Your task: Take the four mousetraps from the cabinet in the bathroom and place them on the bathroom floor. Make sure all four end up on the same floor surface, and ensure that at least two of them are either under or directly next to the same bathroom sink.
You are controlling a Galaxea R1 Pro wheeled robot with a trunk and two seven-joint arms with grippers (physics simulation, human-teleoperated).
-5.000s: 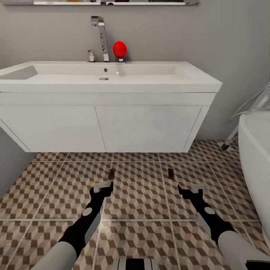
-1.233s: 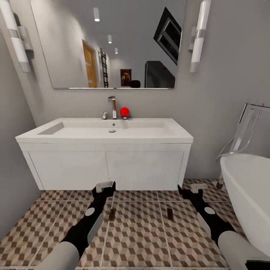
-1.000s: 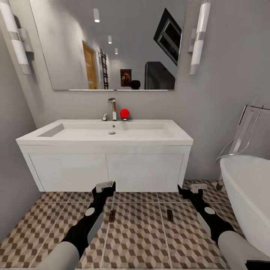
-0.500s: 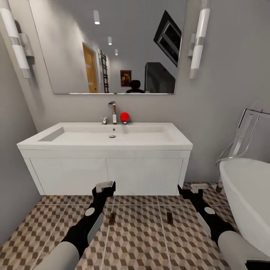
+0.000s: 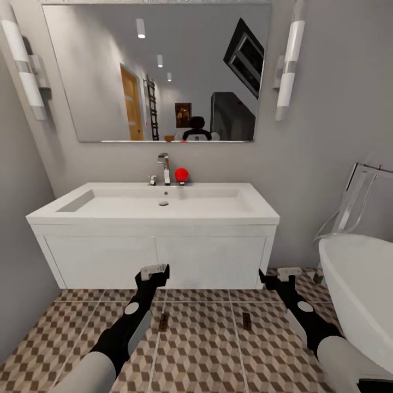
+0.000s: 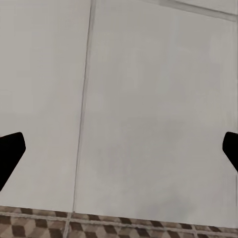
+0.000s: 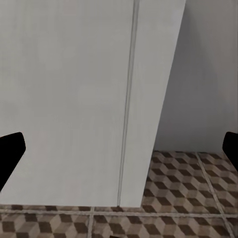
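Two mousetraps lie flat on the patterned bathroom floor (image 5: 202,349) just in front of the sink (image 5: 153,220): one (image 5: 162,322) on the left, the other (image 5: 246,321) on the right. My left gripper (image 5: 154,271) hovers above and slightly behind the left trap, open and empty. My right gripper (image 5: 278,274) hangs open to the right of the other trap, also empty. In both wrist views the dark fingertips (image 6: 10,153) (image 7: 10,153) stand wide apart, facing the white vanity front (image 6: 148,99) (image 7: 64,99). The cabinet is in view.
A white bathtub (image 5: 360,284) bulges in at the right, close to my right arm. A grey wall (image 5: 22,273) closes the left side. A faucet (image 5: 164,166) and a red ball (image 5: 181,174) stand on the sink, under a wide mirror (image 5: 158,71).
The camera has drawn back and risen, so the sink looks smaller and the mirror shows. Both arms keep their pose, and both traps stay in place on the tiles.
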